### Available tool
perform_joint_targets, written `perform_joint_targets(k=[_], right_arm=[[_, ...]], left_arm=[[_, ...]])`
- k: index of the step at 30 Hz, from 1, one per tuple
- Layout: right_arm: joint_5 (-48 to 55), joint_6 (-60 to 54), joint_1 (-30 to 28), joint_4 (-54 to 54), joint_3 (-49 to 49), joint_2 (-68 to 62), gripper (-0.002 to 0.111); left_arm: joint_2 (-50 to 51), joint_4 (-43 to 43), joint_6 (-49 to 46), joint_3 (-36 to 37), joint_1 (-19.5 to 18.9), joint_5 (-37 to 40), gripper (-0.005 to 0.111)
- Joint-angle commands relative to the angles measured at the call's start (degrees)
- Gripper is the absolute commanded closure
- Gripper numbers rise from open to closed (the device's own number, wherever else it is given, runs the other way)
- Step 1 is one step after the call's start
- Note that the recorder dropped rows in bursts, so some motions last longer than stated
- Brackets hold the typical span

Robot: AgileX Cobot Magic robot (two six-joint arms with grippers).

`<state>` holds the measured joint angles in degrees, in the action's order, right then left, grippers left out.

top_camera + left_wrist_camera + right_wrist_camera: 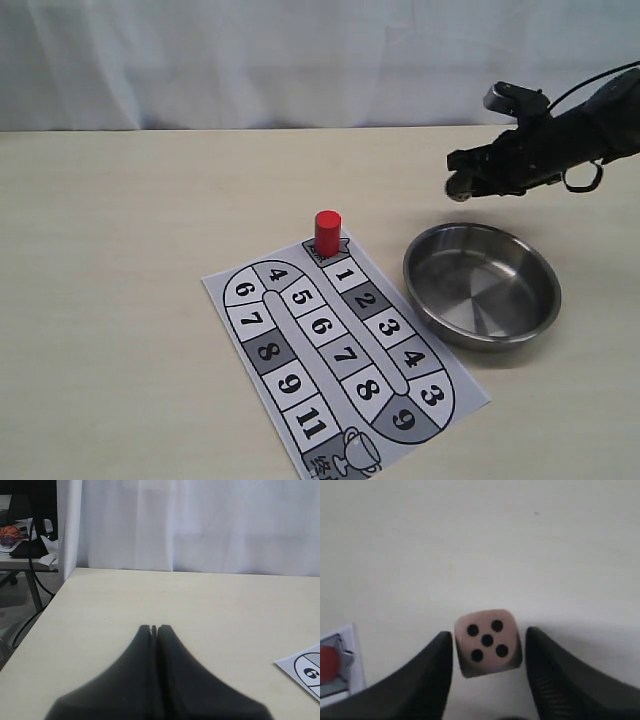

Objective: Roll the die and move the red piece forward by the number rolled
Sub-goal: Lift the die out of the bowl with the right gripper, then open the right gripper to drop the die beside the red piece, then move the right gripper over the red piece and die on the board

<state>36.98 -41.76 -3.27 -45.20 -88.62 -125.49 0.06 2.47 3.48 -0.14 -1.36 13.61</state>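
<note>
The die (pixel 487 642), a pale cube showing five dark pips, sits tilted between the fingers of my right gripper (pixel 489 636), with a thin gap on each side. That gripper (pixel 462 185) is open and hangs above the table just beyond the far rim of the steel bowl (pixel 440 300). The red piece (pixel 327 232) stands upright on the start square at the far end of the numbered board (pixel 300 395); its edge also shows in the right wrist view (pixel 327 664). My left gripper (pixel 154 628) is shut and empty over bare table, out of the exterior view.
The bowl holds nothing and lies right of the board. A corner of the board (pixel 307 672) with the number 6 shows in the left wrist view. A white curtain (pixel 300 60) backs the table. The table's left edge (pixel 47 610) borders a cluttered desk.
</note>
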Motion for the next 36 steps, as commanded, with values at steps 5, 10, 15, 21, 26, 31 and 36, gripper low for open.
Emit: perform_joint_targets(k=[5, 10, 15, 21, 26, 31, 36], right_arm=[[-3.99, 0.36, -0.04, -1.45, -0.58, 0.13, 0.033], [-4.39, 5.36, -0.04, 6.62, -0.58, 0.13, 0.035], [-4.39, 5.43, -0.04, 8.52, -0.58, 0.13, 0.044], [-4.39, 5.82, -0.04, 8.52, -0.58, 0.23, 0.066], [-3.99, 5.82, -0.04, 8.52, -0.58, 1.67, 0.092], [-2.3, 5.48, -0.04, 8.65, -0.58, 4.77, 0.104], [3.46, 0.21, 1.28, 7.78, -0.58, 6.77, 0.104]], left_arm=[[-0.06, -0.04, 0.21, 0.14, 0.01, -0.59, 0.107], [-0.06, -0.04, 0.21, 0.14, 0.01, -0.25, 0.107], [-0.06, -0.04, 0.21, 0.14, 0.01, -0.25, 0.107], [-0.06, -0.04, 0.21, 0.14, 0.01, -0.25, 0.107], [-0.06, -0.04, 0.21, 0.14, 0.01, -0.25, 0.107], [-0.06, -0.04, 0.21, 0.14, 0.01, -0.25, 0.107], [-0.06, -0.04, 0.21, 0.14, 0.01, -0.46, 0.107]])
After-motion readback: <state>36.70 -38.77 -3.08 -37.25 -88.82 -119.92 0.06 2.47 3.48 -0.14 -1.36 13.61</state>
